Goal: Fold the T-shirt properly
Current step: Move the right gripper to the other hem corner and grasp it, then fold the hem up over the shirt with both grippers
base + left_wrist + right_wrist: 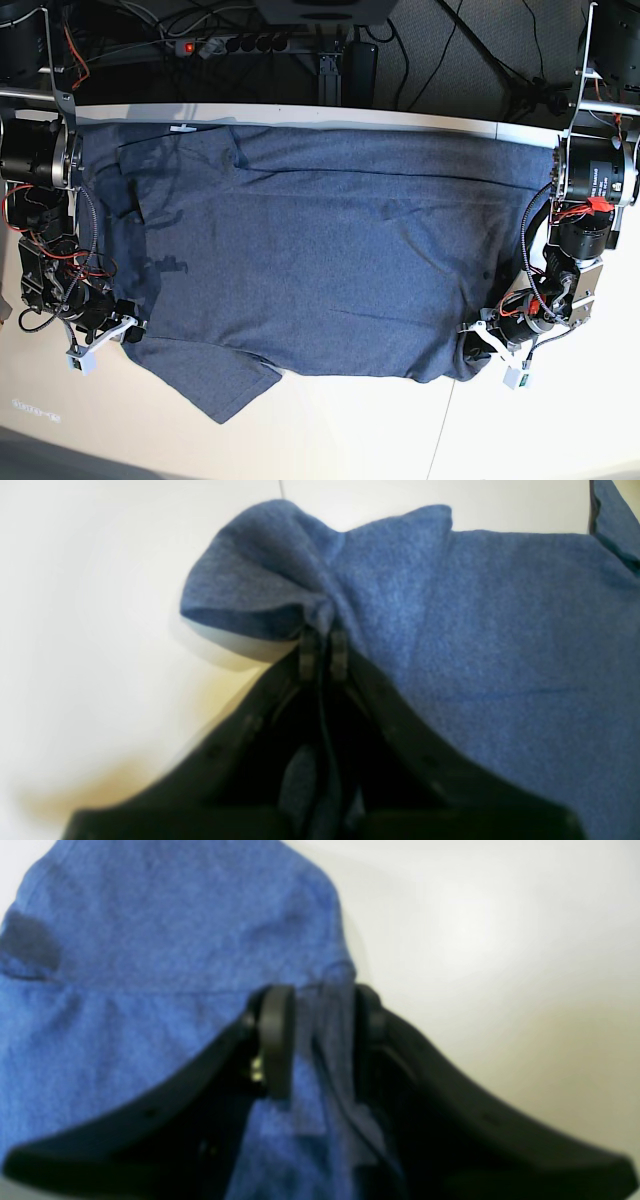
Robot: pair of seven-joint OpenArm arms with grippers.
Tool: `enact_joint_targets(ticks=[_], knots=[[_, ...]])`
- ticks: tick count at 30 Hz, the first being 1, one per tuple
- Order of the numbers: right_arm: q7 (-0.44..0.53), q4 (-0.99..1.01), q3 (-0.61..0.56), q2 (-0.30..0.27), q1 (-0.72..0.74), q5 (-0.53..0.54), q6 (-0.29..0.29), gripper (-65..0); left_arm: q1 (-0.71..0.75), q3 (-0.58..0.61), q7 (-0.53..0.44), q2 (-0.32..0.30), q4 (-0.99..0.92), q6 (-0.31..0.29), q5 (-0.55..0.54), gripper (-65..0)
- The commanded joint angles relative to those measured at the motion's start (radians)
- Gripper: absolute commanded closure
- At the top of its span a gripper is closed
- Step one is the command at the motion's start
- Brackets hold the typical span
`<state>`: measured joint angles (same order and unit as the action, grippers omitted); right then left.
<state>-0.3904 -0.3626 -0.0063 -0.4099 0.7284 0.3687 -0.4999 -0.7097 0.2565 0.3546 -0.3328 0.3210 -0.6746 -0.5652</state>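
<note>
The blue-grey T-shirt (320,260) lies spread out across the white table (350,430), plain side up, with one sleeve (215,385) pointing at the front edge. At the base view's right, my left gripper (482,345) pinches the shirt's front corner. In the left wrist view this gripper (322,647) is shut on a bunched fold of the T-shirt (500,630). At the base view's left, my right gripper (125,325) is at the shirt's edge near that sleeve. In the right wrist view, the right gripper (322,1025) is part open, with a thick fold of the T-shirt (150,940) between its fingers, not yet gripped.
Both arms' motor housings (590,175) and loose wiring (45,260) stand at the table's left and right sides. A power strip (235,45) and cables lie behind the back edge. Bare white table (100,630) shows in front of the shirt.
</note>
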Motion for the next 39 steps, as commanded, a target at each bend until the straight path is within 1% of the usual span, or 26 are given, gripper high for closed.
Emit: enact_joint_targets(ticks=[1,3,4,5,7,8,10,13,18,21,25,27,31,33,36,39], knots=[[-0.035,-0.002,-0.003,-0.006,0.013,-0.018,-0.013,-20.2,-0.027,0.000,0.013,-0.011,0.009,-0.023,0.008,0.0],[-0.034,-0.002,-0.003,-0.005,0.013,-0.028,-0.013,-20.0,-0.027,0.000,0.013,-0.011,0.009,-0.023,0.008,0.0],[-0.027,-0.002,-0.003,-0.005,0.013,-0.043,-0.013,-18.1,-0.027,0.000,0.013,-0.011,0.009,-0.023,0.008,0.0],[-0.021,-0.002,-0.003,-0.006,0.013,-0.064,-0.013,-14.2,-0.027,0.000,0.013,-0.011,0.009,-0.023,0.008,0.0],[-0.003,-0.010,-0.003,-0.006,0.012,-0.112,-0.012,-3.1,-0.027,0.000,0.012,-0.011,0.009,-0.023,0.008,0.0],[0.011,-0.019,-0.003,-0.006,0.010,-0.137,-0.012,0.0,-0.027,0.000,0.012,-0.011,0.009,-0.023,0.008,0.0],[0.023,-0.040,-0.003,-0.008,0.006,-0.174,-0.012,0.0,-0.027,0.000,0.011,-0.011,0.009,-0.023,0.003,0.0],[0.032,-0.074,-0.003,-0.015,0.005,-0.192,-0.012,0.0,-0.029,0.000,0.012,-0.018,0.009,-0.023,-0.021,0.0],[0.043,-0.143,-0.003,-0.036,0.005,-0.193,-0.013,0.0,-0.050,-0.001,0.013,-0.048,0.009,-0.023,-0.075,0.0],[0.043,-0.183,-0.003,-0.045,0.005,-0.193,-0.014,0.0,-0.067,-0.001,0.029,-0.064,0.009,-0.023,-0.082,0.0],[0.042,-0.237,-0.003,-0.067,-0.007,-0.133,-0.032,0.0,-0.074,-0.001,0.047,-0.066,0.023,-0.023,-0.086,0.0],[0.042,-0.278,-0.003,-0.078,-0.033,-0.100,-0.037,0.0,-0.074,-0.001,0.059,-0.069,0.034,-0.023,-0.126,0.0],[0.039,-0.380,-0.002,-0.097,-0.121,-0.087,-0.047,0.0,-0.069,-0.001,0.172,-0.103,0.071,-0.023,-0.254,0.0],[0.039,-0.440,-0.002,-0.109,-0.176,-0.069,-0.046,0.0,-0.065,-0.001,0.257,-0.128,0.093,-0.023,-0.319,0.0],[0.039,-0.525,-0.002,-0.130,-0.247,-0.018,-0.046,0.0,-0.059,-0.001,0.399,-0.161,0.113,-0.023,-0.443,0.0],[0.038,-0.596,0.013,-0.151,-0.302,-0.002,-0.046,0.0,-0.047,-0.001,0.500,-0.185,0.140,-0.023,-0.545,0.0]])
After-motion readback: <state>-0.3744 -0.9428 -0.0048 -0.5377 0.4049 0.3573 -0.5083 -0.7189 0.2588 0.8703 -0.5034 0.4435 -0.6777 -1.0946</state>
